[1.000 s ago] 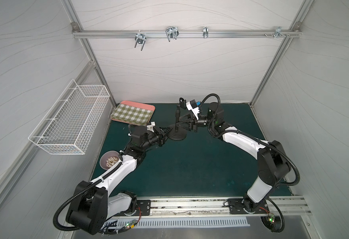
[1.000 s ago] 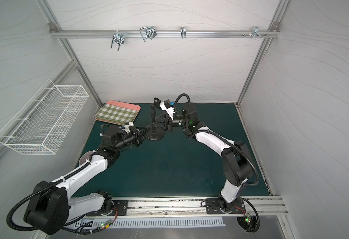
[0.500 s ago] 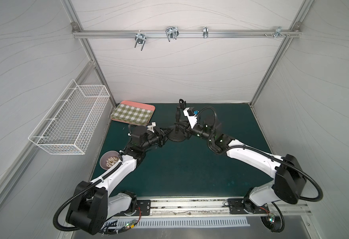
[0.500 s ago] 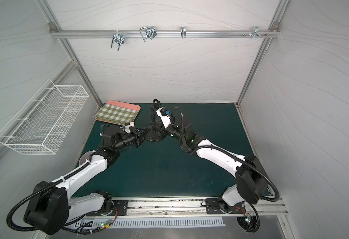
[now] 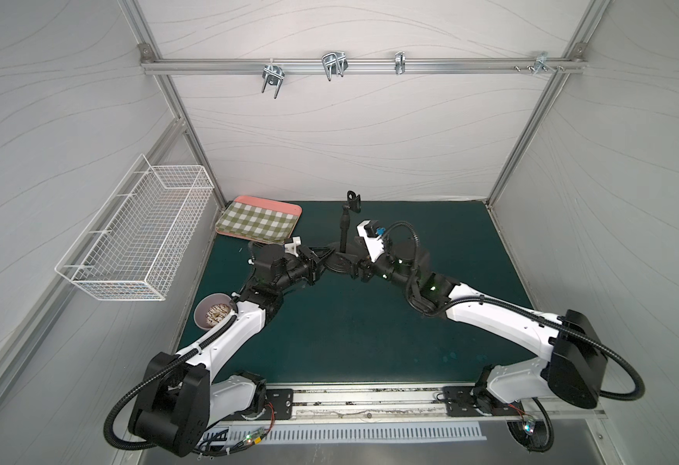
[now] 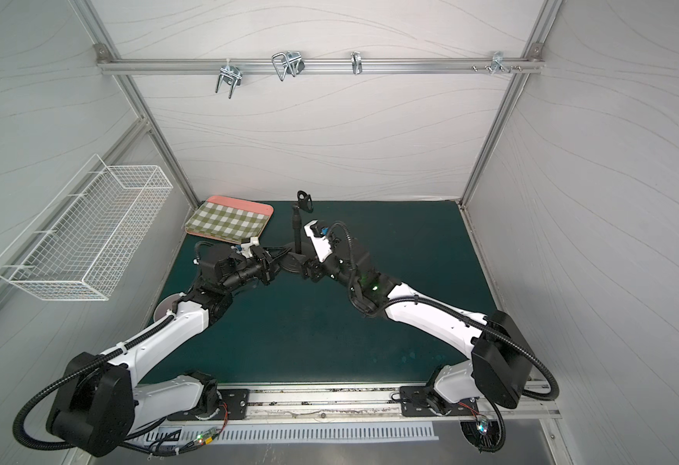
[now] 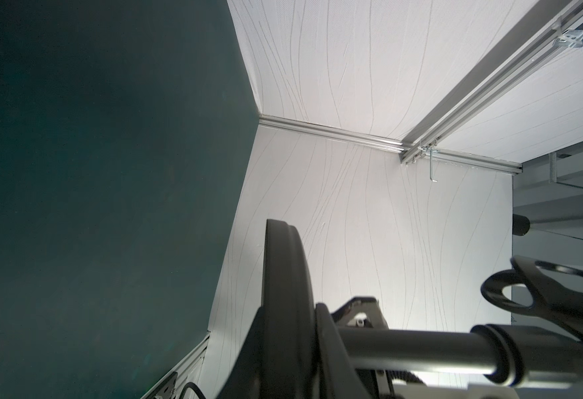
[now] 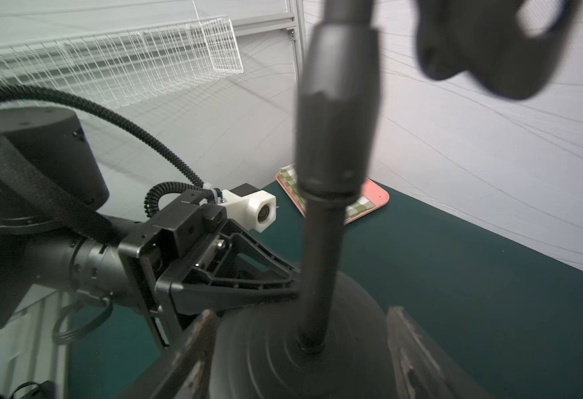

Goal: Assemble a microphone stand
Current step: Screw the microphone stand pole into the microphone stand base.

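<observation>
At your far left are the wire basket [image 5: 136, 233] on the wall and the bowl [image 5: 197, 322]. The checked tray [image 5: 257, 220] lies at the back of the desk [image 5: 349, 334]. None of these bears on the risk.

Your left gripper [image 8: 291, 286] is pinched narrow on the rim of the base [image 8: 269, 359], the only grip on the microphone stand [image 5: 343, 241]. The stand is just right of the tray, its rod [image 8: 321, 262] upright in the base and the clip [image 5: 353, 200] on top. I cannot tell whether the base rests flat on the desk.

Your right gripper [image 8: 303, 321] stands wide, one finger on each side of the base, holding nothing. The danger, as I judge it, is there. Draw that arm away crooked and a finger may catch the dome or the rod, tipping the stand or twisting it in the left grip. If the rod is not fully seated, it could lean out.

No brand, label or writing can be read.
</observation>
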Tool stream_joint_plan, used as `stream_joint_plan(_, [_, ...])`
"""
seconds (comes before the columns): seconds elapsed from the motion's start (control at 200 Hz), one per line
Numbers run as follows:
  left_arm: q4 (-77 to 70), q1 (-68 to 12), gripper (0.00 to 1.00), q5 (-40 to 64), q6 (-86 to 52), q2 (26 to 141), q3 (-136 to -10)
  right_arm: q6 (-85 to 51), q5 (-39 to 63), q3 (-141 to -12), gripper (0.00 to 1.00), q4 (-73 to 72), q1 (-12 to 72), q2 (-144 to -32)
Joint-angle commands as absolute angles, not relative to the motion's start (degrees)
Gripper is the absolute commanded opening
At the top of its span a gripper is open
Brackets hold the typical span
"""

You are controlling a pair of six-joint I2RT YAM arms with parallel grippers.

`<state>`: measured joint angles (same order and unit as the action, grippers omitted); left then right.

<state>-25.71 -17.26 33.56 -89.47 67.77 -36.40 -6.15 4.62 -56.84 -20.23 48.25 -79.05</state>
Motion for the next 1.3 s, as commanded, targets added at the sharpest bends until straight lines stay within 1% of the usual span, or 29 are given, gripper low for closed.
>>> stream_joint_plan(0.0, [-32.69,-17.14,0.0,34.72,-91.21,67.11,-39.57,-8.41,28.54,-56.59,0.76,-25.01,40.4,-78.94])
stream_joint_plan(0.085, [-32.09,-17.14,0.0,34.9,-90.97,66.8,-39.52,-11.87,42.41,-58.45,0.72,-29.48,35.46,-82.35])
stream_joint_plan(0.145, [-31.85,-17.13,0.0,34.89,-90.84,66.48,-39.46,-13.0,49.4,-61.39,0.71,-29.57,33.57,-84.96])
stream_joint_plan(0.195, [-31.75,-17.12,0.0,34.74,-90.85,66.31,-39.47,-12.31,53.18,-64.68,0.68,-26.83,32.91,-86.91])
stream_joint_plan(0.27, [-31.81,-17.09,0.0,34.47,-90.88,66.35,-39.44,-9.98,57.87,-68.52,0.68,-22.56,32.9,-88.92])
stream_joint_plan(0.335, [-31.82,-17.11,0.0,34.45,-90.88,66.44,-39.56,-9.71,61.5,-70.95,0.68,-21.81,33.04,-90.89])
stream_joint_plan(0.55, [-31.82,-17.06,0.0,34.89,-91.01,66.83,-39.88,-8.87,61.27,-74.31,0.64,-20.75,34.28,-95.68])
stream_joint_plan(0.695, [-31.82,-17.14,0.0,35.08,-91.11,66.97,-39.9,-8.31,61.02,-76.81,0.59,-20.34,35.81,-99.16])
stream_joint_plan(0.795, [-31.77,-17.09,0.0,35.21,-91.21,66.86,-39.91,-9.04,59.99,-77.58,0.52,-21.19,36.12,-100.61])
stream_joint_plan(0.84, [-31.78,-17.1,0.0,35.16,-91.19,66.81,-39.81,-9.51,59.76,-77.59,0.45,-22.11,36.3,-100.8])
stream_joint_plan(0.905, [-31.73,-17.06,0.0,35.01,-91.21,66.8,-39.72,-9.44,58.54,-77.38,0.32,-22.24,36.76,-100.44])
stream_joint_plan(0.965, [-31.79,-17.06,0.0,34.77,-91.23,66.8,-39.73,-9.26,54.92,-76.1,0.23,-22.11,37.51,-98.95])
stream_joint_plan(1.046, [-31.96,-17.05,0.0,34.67,-91.22,67.03,-39.77,-7.69,45.77,-72.37,0.12,-22.06,39.52,-95.51])
stream_joint_plan(1.146, [-32.41,-17.05,0.0,34.74,-91.34,67.39,-39.64,-6.73,30.44,-66.81,0.06,-23.07,43.94,-90.57])
stream_joint_plan(1.196, [-32.51,-16.97,0.0,34.73,-91.41,67.48,-39.55,-7.39,19.96,-64.57,0.01,-23.11,46.84,-88.45])
stream_joint_plan(1.296, [-32.87,-16.87,0.0,34.77,-91.58,67.67,-39.29,-10.04,-2.86,-61.46,0.01,-22.77,53.21,-85.77])
